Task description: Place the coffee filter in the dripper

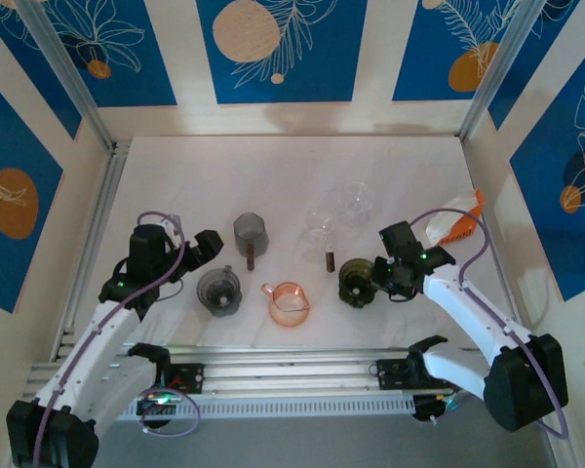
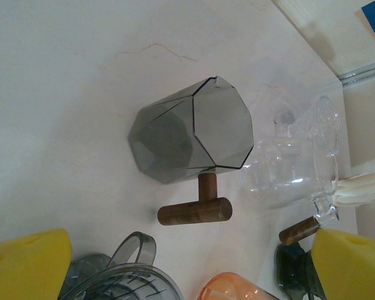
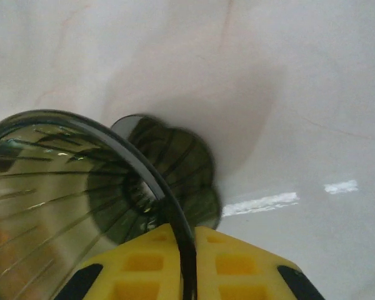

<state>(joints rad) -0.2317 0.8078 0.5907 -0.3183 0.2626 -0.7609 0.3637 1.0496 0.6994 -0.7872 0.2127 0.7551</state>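
While right end effector (image 3: 186, 253) pinches olive dripper (image 3: 81, 187) (rim) | arm (image 1: 468, 310) — bent inward

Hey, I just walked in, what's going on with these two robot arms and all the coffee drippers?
The right gripper has its jaws shut on the rim of the dark green dripper. The left gripper hangs open, holding nothing, beside a grey faceted cup that stands upright. What looks like a stack of white paper filters sits at the far right, untouched, so no filter is in a dripper yet.
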